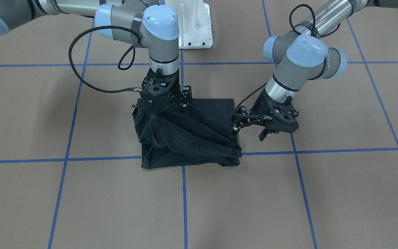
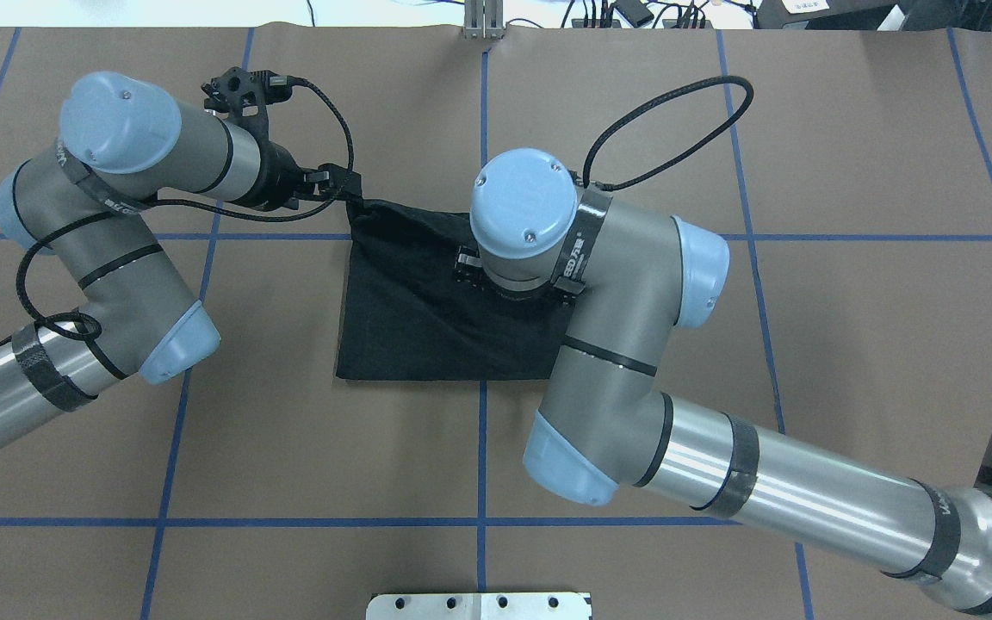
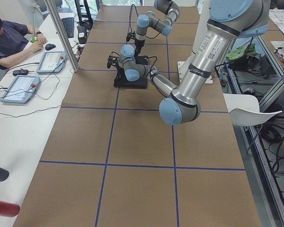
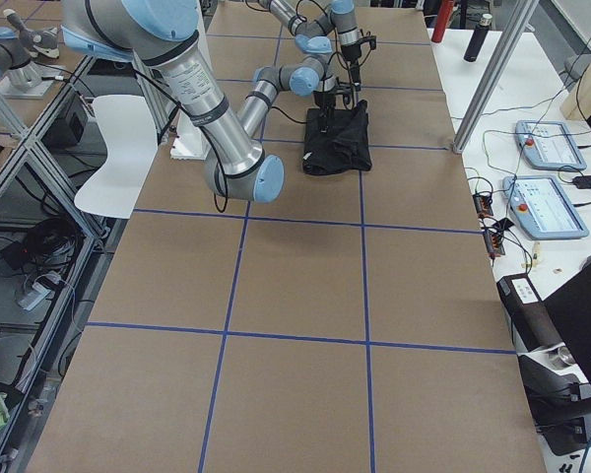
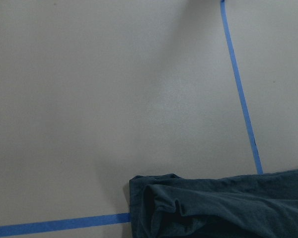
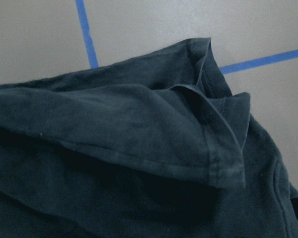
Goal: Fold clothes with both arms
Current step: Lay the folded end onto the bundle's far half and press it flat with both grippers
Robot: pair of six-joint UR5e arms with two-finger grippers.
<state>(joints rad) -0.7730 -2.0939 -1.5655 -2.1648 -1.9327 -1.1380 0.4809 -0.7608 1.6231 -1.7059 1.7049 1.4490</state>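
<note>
The black t-shirt [image 1: 192, 138] [image 2: 410, 319] lies folded into a rough rectangle near the table's middle, graphic hidden. My right gripper [image 1: 162, 100] stands upright over the shirt's edge nearest the robot, open and not yet gripping it. Creases run from there to a bunched far corner [image 1: 237, 149]. The right wrist view shows the folded hem [image 6: 213, 148] up close. In the overhead view the right wrist [image 2: 517, 211] hides the fingers. My left gripper [image 1: 235, 121] [image 2: 343, 185] is open, just beside the shirt's side edge, holding nothing. Its wrist view shows the shirt corner [image 5: 218, 208] folded and bunched.
Blue tape lines [image 1: 184, 200] grid the brown table. The white pedestal base [image 1: 195, 27] stands behind the shirt. A person [image 3: 9, 40] sits at a side bench with control tablets [image 3: 52, 61]. A metal plate [image 2: 479, 605] sits at the table's near edge.
</note>
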